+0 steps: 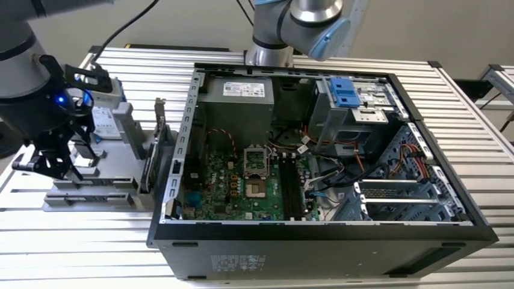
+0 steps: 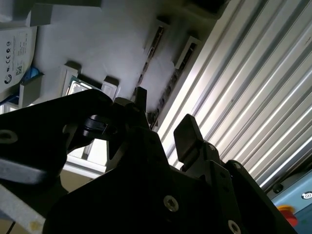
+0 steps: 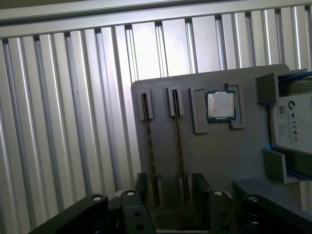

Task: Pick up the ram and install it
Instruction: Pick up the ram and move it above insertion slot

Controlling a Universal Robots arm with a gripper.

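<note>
Two ram sticks are seen standing on edge in parallel slots of the grey tray [image 3: 219, 161]: one ram stick [image 3: 147, 141] is set nearest the tray's edge, and the other ram stick [image 3: 178, 141] is set just inside it, between the first and the processor chip [image 3: 221, 105]. Both are seated in their slots, and neither has been lifted. The chip is held in a shallow square pocket of the tray just beside the second stick. Farther across the tray, a hard drive [image 3: 295, 122] with blue brackets is kept between raised grey blocks. The gripper [image 3: 170, 185] is positioned over the tray at the end of the slots, with its dark fingers [image 3: 201, 187] spread wide and nothing held between them. In the first wrist view the near ends of both sticks are seen in the gap between the fingers, though contact cannot be judged. In the exterior view the tray [image 1: 88, 192] is laid on the slatted table [image 1: 80, 253], with the gripper [image 1: 56, 165] just above it. An open computer case [image 1: 321, 241] is placed just beside the tray, its green motherboard [image 1: 233, 186] exposed.
</note>
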